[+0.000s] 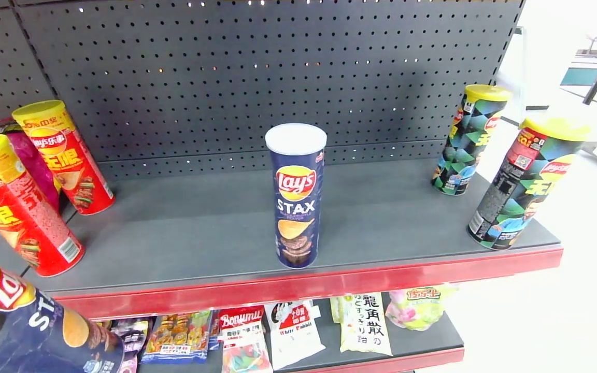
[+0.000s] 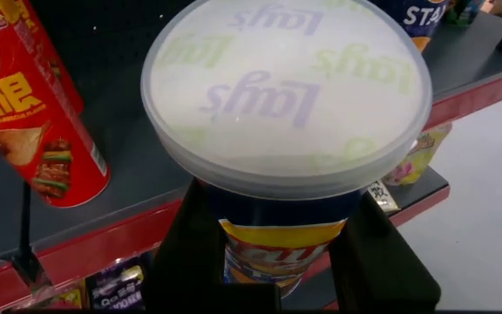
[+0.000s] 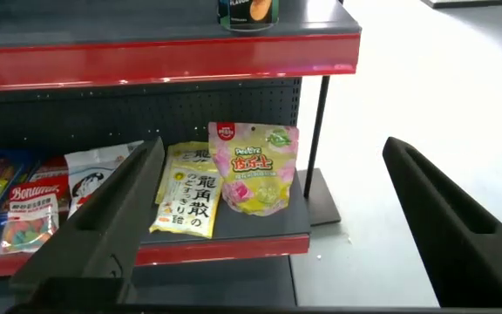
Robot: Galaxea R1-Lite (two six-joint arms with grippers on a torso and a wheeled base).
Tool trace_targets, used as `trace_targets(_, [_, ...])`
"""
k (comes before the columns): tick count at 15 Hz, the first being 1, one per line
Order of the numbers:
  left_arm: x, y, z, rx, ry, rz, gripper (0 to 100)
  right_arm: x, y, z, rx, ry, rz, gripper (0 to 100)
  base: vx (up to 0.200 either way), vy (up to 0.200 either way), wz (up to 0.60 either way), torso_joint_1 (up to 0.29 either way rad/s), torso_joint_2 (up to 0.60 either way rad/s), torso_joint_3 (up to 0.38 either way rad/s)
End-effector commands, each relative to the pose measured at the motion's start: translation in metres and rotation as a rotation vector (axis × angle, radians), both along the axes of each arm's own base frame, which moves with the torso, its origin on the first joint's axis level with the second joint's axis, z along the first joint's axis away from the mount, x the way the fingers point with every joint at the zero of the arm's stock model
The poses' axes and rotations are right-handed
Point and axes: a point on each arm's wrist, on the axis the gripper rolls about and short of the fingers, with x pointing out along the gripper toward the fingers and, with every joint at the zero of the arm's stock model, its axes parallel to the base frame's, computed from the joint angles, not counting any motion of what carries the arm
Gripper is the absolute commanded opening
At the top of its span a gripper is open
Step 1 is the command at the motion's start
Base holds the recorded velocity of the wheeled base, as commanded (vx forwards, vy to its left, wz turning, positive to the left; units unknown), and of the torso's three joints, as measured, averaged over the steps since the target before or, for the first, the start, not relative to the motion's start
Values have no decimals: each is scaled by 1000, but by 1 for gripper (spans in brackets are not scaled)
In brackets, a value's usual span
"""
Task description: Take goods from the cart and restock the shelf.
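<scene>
A dark blue chip can [image 1: 29,326] with a white lid [image 2: 286,87] lies tilted at the lower left, in front of the shelf's red front edge [image 1: 303,285]. My left gripper [image 2: 279,228] is shut on its body below the lid, one black finger on each side. A matching blue can [image 1: 296,197] stands upright at the front middle of the grey shelf board [image 1: 215,228]. My right gripper [image 3: 274,150] is open and holds nothing, low in front of the lower shelf, facing a pink-green snack bag [image 3: 255,170].
Two red cans [image 1: 65,155] [image 1: 16,207] stand at the shelf's left and two black-green cans [image 1: 472,140] [image 1: 529,181] at its right. Bare board lies either side of the middle can. Several snack bags [image 1: 298,331] line the lower shelf. Pegboard [image 1: 257,67] backs the shelf.
</scene>
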Motion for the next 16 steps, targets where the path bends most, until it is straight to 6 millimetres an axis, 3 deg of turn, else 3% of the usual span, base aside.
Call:
trace_targets(1, [5, 1, 2, -2, 17, 4, 0, 0, 0, 0, 2, 2, 1, 100, 0, 0, 0, 0, 0, 0])
trace_targets(4, [24, 3, 16, -8, 53, -7, 0, 0, 0, 0, 2, 2, 1, 100, 0, 0, 0, 0, 0, 0])
trace_targets(7, [63, 3, 34, -10, 77, -67, 0, 0, 0, 0, 2, 2, 2, 100, 0, 0, 0, 0, 0, 0])
trace_targets(10, [121, -5, 49, -6, 79, -140, 0, 0, 0, 0, 1, 2, 2, 100, 0, 0, 0, 0, 0, 0])
trace_targets(16, [226, -24, 45, -5, 0, -217, 0, 0, 0, 0, 2, 2, 2, 100, 0, 0, 0, 0, 0, 0])
